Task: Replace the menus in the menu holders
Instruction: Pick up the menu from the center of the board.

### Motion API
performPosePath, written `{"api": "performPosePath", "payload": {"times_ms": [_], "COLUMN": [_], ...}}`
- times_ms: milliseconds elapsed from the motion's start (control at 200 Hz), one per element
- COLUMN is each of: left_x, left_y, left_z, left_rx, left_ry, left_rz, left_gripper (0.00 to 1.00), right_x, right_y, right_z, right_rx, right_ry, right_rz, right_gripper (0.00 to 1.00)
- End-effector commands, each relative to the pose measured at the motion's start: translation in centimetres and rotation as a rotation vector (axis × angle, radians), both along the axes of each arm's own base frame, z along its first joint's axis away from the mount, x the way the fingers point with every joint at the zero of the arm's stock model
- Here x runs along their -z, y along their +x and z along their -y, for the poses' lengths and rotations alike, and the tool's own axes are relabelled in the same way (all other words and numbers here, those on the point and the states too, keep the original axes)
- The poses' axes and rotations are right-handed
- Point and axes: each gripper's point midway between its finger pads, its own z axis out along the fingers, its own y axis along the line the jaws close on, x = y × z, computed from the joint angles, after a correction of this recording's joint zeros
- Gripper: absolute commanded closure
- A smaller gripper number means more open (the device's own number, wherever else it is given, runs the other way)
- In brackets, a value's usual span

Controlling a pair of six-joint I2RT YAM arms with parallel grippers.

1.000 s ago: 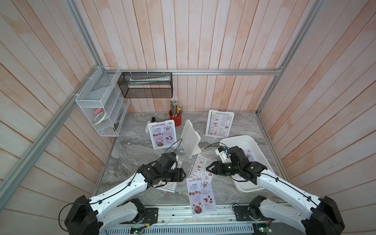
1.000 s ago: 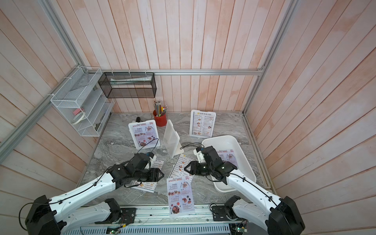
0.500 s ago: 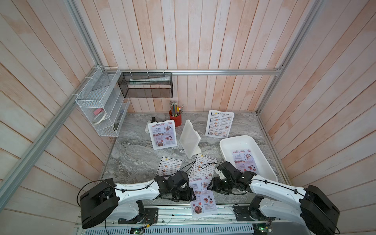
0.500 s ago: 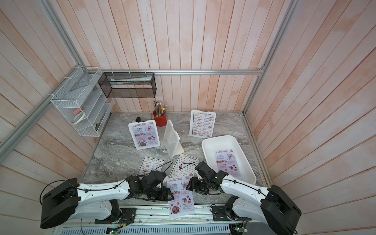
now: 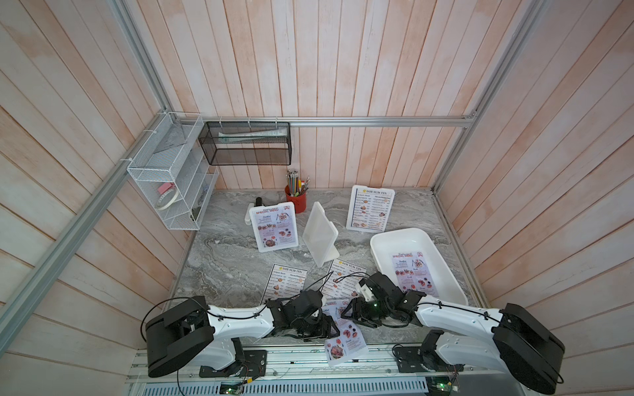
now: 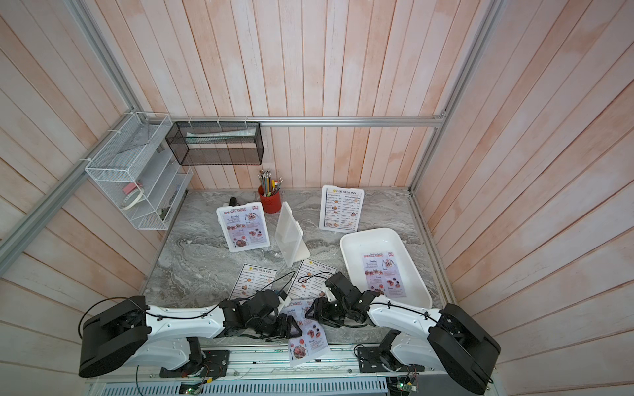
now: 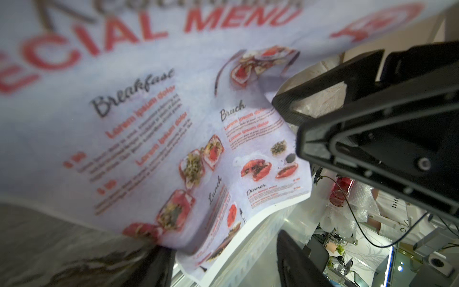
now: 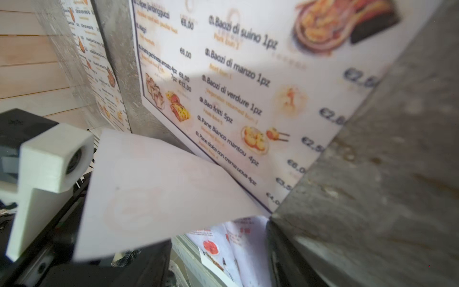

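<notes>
- The left hand (image 5: 327, 332) is down low at the front edge of the tabletop (image 5: 233, 260). Its fingers (image 7: 154, 268) are apart, and the edge of a sheet lies between them.
- The right hand (image 5: 355, 313) is just beside the left hand and points toward it. Its fingers (image 8: 149, 266) are apart too.
- The front lilac menu (image 5: 344, 339) lies between the two hands. It says "SPECIAL MENU" in red. Its lower part hangs over the front edge of the tabletop.
- In the right wrist view a corner of paper (image 8: 149, 193) is bent up and shows its white back. I cannot tell if a finger is touching it.
- Two white "DIM SUM INN" sheets lie flat just behind the hands. They are the left white menu (image 5: 286, 284) and the right white menu (image 5: 343, 276).
- Three holders stand farther back.
- The left holder (image 5: 274, 228) has a lilac menu in it.
- The middle holder (image 5: 319, 233) is turned away and shows only plain white.
- The right holder (image 5: 370, 209) has a "DIM SUM INN" menu in it.
- The white tray (image 5: 377, 247) sits on the right side, and the tray menu (image 5: 413, 274), a lilac one, lies flat inside it.
- A red cup (image 5: 295, 202) full of pencils stands at the back, near the left holder.
</notes>
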Motion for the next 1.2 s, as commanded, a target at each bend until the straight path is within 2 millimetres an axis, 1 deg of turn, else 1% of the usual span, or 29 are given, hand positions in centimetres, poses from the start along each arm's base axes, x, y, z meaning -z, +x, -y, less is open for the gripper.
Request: {"api": "performPosePath", "payload": {"times_ms": [0, 160, 280, 455, 550, 625, 745, 930, 1070, 1130, 1195], "left_x": [4.8, 4.7, 5.0, 5.5, 5.9, 6.1, 6.6, 7.1, 6.8, 6.7, 6.9], "left_y": [0.0, 0.5, 0.6, 0.7, 0.9, 1.1, 1.2, 1.1, 1.5, 1.7, 1.7], "left_z": [-4.9, -6.0, -6.9, -6.7, -7.2, -8.0, -9.2, -9.5, -9.8, -10.1, -9.9], "left_rx": [-0.08, -0.096, -0.107, -0.11, -0.125, -0.139, -0.139, -0.133, -0.144, -0.144, -0.135], "left_ry": [0.256, 0.323, 0.369, 0.371, 0.41, 0.449, 0.518, 0.537, 0.569, 0.584, 0.585], "left_rz": [-0.003, 0.024, 0.03, 0.026, 0.033, 0.046, 0.053, 0.048, 0.071, 0.081, 0.081], "left_gripper": [0.33, 0.34, 0.34, 0.35, 0.37, 0.37, 0.37, 0.38, 0.38, 0.38, 0.38], "right_x": [3.9, 3.8, 3.9, 3.7, 3.8, 3.8, 3.3, 2.5, 1.3, 1.6, 2.2], "right_y": [-2.5, -2.3, -2.2, -2.6, -2.6, -2.0, -0.4, 1.4, 3.0, 3.2, 3.2], "right_z": [3.5, 4.0, 5.3, 5.3, 5.7, 6.4, 7.1, 8.1, 8.3, 8.2, 7.8], "right_rx": [0.031, 0.039, 0.05, 0.032, 0.031, 0.049, 0.07, 0.087, 0.106, 0.099, 0.072], "right_ry": [-0.169, -0.176, -0.229, -0.213, -0.238, -0.273, -0.282, -0.297, -0.296, -0.296, -0.284], "right_rz": [-0.105, -0.097, -0.087, -0.097, -0.096, -0.074, -0.034, 0.013, 0.068, 0.078, 0.074], "right_gripper": [0.38, 0.4, 0.4, 0.41, 0.41, 0.41, 0.41, 0.41, 0.41, 0.41, 0.41]}}
